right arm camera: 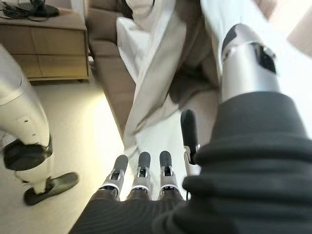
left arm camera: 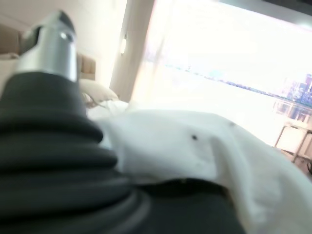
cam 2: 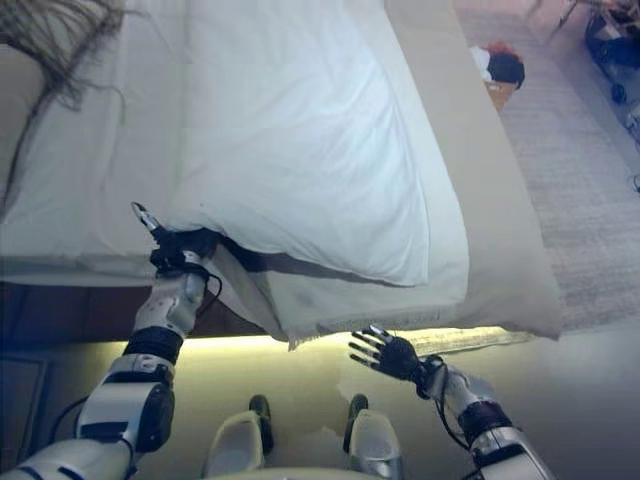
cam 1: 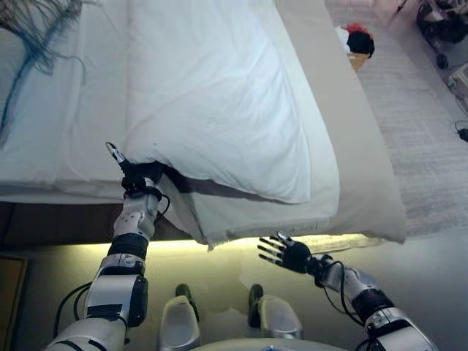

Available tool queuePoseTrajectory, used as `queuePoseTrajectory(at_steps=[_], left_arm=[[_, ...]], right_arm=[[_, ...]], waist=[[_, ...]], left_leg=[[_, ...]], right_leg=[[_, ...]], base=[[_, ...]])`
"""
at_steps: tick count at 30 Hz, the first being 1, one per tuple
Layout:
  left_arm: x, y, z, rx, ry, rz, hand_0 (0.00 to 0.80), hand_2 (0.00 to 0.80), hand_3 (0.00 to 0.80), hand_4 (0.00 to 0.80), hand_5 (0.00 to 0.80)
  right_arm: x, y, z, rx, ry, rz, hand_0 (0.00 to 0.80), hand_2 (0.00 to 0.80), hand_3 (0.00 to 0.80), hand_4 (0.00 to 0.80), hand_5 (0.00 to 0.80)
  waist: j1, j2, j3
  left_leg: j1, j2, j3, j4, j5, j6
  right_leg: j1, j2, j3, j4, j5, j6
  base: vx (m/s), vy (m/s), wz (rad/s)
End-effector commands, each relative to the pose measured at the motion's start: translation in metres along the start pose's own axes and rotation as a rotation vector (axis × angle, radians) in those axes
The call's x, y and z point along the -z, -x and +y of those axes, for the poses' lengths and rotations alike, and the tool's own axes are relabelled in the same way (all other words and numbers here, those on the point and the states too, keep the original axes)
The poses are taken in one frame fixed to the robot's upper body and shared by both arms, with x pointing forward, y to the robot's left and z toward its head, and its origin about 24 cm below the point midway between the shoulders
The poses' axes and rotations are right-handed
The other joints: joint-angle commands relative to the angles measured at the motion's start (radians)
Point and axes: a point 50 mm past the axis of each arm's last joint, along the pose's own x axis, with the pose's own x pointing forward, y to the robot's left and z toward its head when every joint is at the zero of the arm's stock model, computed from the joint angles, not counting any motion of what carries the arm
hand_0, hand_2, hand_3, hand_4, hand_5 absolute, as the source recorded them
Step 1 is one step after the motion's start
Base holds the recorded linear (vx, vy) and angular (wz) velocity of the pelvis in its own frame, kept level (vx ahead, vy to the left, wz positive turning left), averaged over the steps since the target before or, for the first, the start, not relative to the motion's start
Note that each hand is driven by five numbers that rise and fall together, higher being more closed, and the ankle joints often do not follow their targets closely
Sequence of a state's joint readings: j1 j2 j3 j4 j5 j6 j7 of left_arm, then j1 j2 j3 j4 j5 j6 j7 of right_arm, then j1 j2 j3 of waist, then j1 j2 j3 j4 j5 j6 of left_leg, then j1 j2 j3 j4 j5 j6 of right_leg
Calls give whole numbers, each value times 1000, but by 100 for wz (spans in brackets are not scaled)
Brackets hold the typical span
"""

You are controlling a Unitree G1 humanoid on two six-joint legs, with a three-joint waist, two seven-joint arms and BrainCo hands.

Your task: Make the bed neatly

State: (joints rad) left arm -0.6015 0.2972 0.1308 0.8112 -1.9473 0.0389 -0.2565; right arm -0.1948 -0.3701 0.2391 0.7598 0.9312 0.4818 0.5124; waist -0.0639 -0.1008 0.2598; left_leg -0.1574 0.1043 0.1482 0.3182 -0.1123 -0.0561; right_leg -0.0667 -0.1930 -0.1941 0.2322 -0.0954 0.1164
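A white duvet [cam 1: 219,95] lies folded over on the bed [cam 1: 365,161], its near corner hanging past the bed's front edge. My left hand [cam 1: 137,183] is at the duvet's near left corner, tucked under the cloth; in the left wrist view the duvet [left arm camera: 175,146] lies over the hand. My right hand [cam 1: 289,254] is open with spread fingers, held low in front of the bed's edge and apart from the hanging sheet edge [right arm camera: 146,112]. It holds nothing.
A dark fringed throw [cam 1: 36,22] lies at the bed's far left. A basket of clothes [cam 1: 357,42] stands on the grey rug [cam 1: 417,146] right of the bed. A wooden cabinet [right arm camera: 44,48] stands beside the bed.
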Motion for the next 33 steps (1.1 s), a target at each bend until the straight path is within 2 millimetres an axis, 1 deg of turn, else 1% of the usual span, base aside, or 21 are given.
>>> queuePoseTrajectory(at_steps=[1, 3, 4, 6, 9, 13, 15, 16, 20, 22, 25, 26, 27, 29, 32, 33], left_arm=[[-39, -13, -59, 296, -20, -91, 0, 0, 0, 0, 0], [-45, -14, -64, 307, -31, -99, 0, 0, 0, 0, 0], [-51, -13, -69, 315, -46, -98, 0, 0, 0, 0, 0], [-57, -9, -71, 322, -60, -82, 0, 0, 0, 0, 0], [-66, -1, -66, 308, -84, -59, 0, 0, 0, 0, 0], [-73, 12, -57, 308, -167, -49, 0, 0, 0, 0, 0], [-83, 27, -52, 347, -191, -71, 0, 0, 0, 0, 0], [-87, 31, -51, 359, -196, -94, 0, 0, 0, 0, 0], [-104, 47, -57, 418, -231, -179, 0, 0, 0, 0, 0], [-110, 51, -59, 430, -255, -192, 0, 0, 0, 0, 0], [-137, 64, -67, 459, -289, -255, 0, 0, 0, 0, 0], [-142, 66, -69, 461, -288, -268, 0, 0, 0, 0, 0], [-152, 71, -72, 464, -287, -301, 0, 0, 0, 0, 0], [-163, 76, -76, 457, -297, -329, 0, 0, 0, 0, 0], [-181, 83, -81, 409, -357, -365, 0, 0, 0, 0, 0], [-195, 89, -88, 402, -378, -399, 0, 0, 0, 0, 0]], right_arm=[[13, 8, -15, 13, -49, -49, 0, 0, 0, 0, 0], [12, 8, -17, 15, -46, -60, 0, 0, 0, 0, 0], [13, 9, -18, 22, -56, -67, 0, 0, 0, 0, 0], [15, 9, -20, 23, -65, -77, 0, 0, 0, 0, 0], [18, 11, -24, 26, -65, -78, 0, 0, 0, 0, 0], [23, 16, -29, 46, -67, -71, 0, 0, 0, 0, 0], [29, 21, -36, 74, -89, -79, 0, 0, 0, 0, 0], [31, 22, -37, 80, -96, -78, 0, 0, 0, 0, 0], [37, 24, -39, 87, -113, -74, 0, 0, 0, 0, 0], [37, 23, -38, 79, -116, -80, 0, 0, 0, 0, 0], [31, 22, -34, 67, -117, -106, 0, 0, 0, 0, 0], [30, 21, -34, 68, -115, -106, 0, 0, 0, 0, 0], [29, 22, -34, 73, -111, -105, 0, 0, 0, 0, 0], [28, 23, -35, 80, -109, -104, 0, 0, 0, 0, 0], [25, 24, -37, 94, -111, -108, 0, 0, 0, 0, 0], [22, 27, -40, 103, -108, -109, 0, 0, 0, 0, 0]], waist=[[53, 27, -115], [60, 34, -125], [67, 41, -135], [78, 51, -154], [98, 59, -178], [118, 64, -183], [141, 61, -174], [146, 59, -171], [177, 46, -162], [185, 41, -163], [206, 42, -168], [208, 44, -169], [214, 47, -172], [221, 51, -175], [234, 53, -175], [241, 55, -174]], left_leg=[[49, 13, -67, -100, 18, -28], [58, 8, -70, -120, 31, -27], [72, 7, -72, -137, 35, -27], [88, 1, -76, -162, 43, -25], [107, -8, -80, -185, 46, -23], [125, -15, -88, -185, 36, -18], [129, -14, -99, -175, 26, -13], [130, -14, -103, -174, 24, -12], [133, -15, -116, -184, 24, -12], [133, -15, -119, -188, 26, -14], [133, -17, -121, -193, 28, -14], [132, -18, -122, -193, 28, -13], [131, -20, -123, -193, 28, -13], [132, -23, -124, -193, 27, -12], [132, -27, -129, -190, 23, -10], [132, -27, -129, -187, 23, -10]], right_leg=[[-19, -67, -21, 26, -9, 34], [-5, -71, -26, 4, 8, 36], [9, -74, -31, -11, 15, 38], [25, -79, -36, -37, 33, 41], [51, -79, -45, -66, 42, 43], [70, -75, -57, -56, 26, 41], [74, -76, -68, -38, 11, 39], [76, -76, -72, -34, 8, 39], [87, -85, -90, -38, 16, 44], [95, -90, -99, -46, 27, 48], [105, -99, -114, -65, 43, 50], [106, -100, -116, -68, 44, 50], [108, -103, -118, -70, 46, 50], [112, -106, -122, -71, 48, 51], [115, -112, -131, -64, 57, 52], [116, -115, -136, -59, 61, 52]], base=[[3, 33, 18], [-6, 41, 19], [12, 49, 15], [40, 65, 8], [32, 68, 4], [23, 85, 13], [-8, 85, 0], [-30, 59, 8], [-54, 22, 12], [-49, -5, 5], [-75, 21, 9], [-74, 63, 16], [-50, 57, 13], [-40, 59, 6], [-27, 51, 0], [-21, 45, -1]])
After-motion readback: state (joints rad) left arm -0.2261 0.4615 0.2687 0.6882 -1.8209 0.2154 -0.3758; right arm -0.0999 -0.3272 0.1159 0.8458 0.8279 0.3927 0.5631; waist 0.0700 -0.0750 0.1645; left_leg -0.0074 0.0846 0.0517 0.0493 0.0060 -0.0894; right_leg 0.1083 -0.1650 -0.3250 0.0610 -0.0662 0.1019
